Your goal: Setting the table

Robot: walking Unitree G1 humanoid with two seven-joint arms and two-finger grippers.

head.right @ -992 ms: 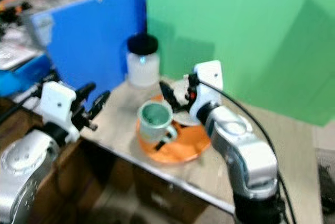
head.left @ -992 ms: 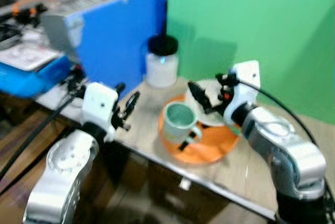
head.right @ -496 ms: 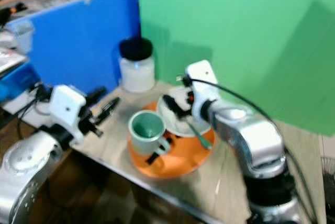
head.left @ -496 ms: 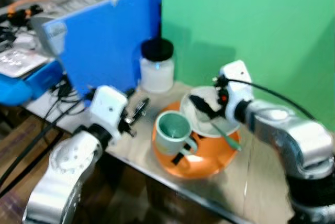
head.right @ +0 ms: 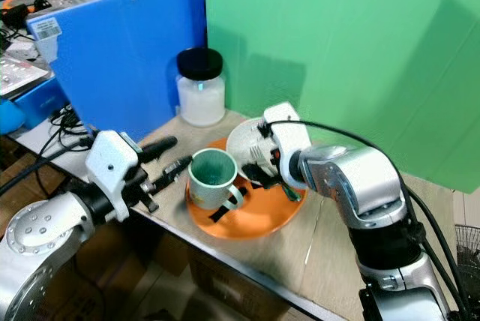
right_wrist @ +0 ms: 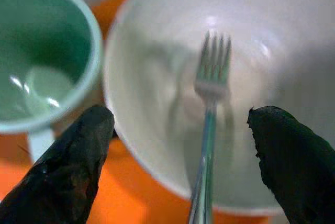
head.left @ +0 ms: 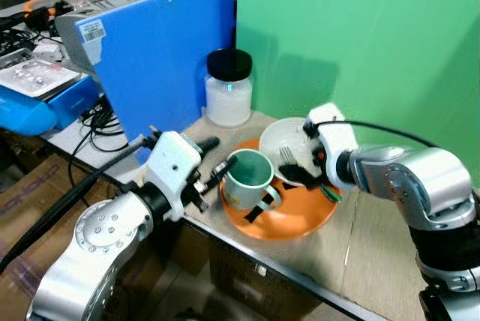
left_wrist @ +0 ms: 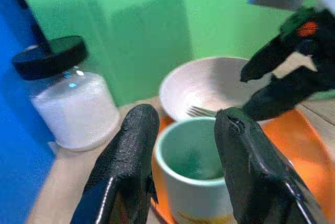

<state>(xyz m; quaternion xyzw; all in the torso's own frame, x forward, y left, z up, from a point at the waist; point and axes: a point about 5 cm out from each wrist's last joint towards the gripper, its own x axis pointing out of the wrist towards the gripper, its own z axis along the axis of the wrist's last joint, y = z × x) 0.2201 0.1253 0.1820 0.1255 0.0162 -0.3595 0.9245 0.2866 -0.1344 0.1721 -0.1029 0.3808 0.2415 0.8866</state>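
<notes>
Your right hand [right_wrist: 178, 145], fingers apart, straddles the metal fork [right_wrist: 209, 130] lying in the white round bowl [head.left: 289, 141] on the orange round tray [head.left: 289, 220]. Your left hand [head.left: 214, 162], fingers apart, sits beside the pale green ceramic mug [head.left: 247, 178] on the tray.

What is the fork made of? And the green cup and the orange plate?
The fork looks like shiny metal: silvery tines that catch light; its handle looks green, maybe plastic. The green cup seems glazed ceramic, since its thick wall is glossy with bright glints inside. The orange plate looks like smooth matte plastic, though painted ceramic is possible.
</notes>
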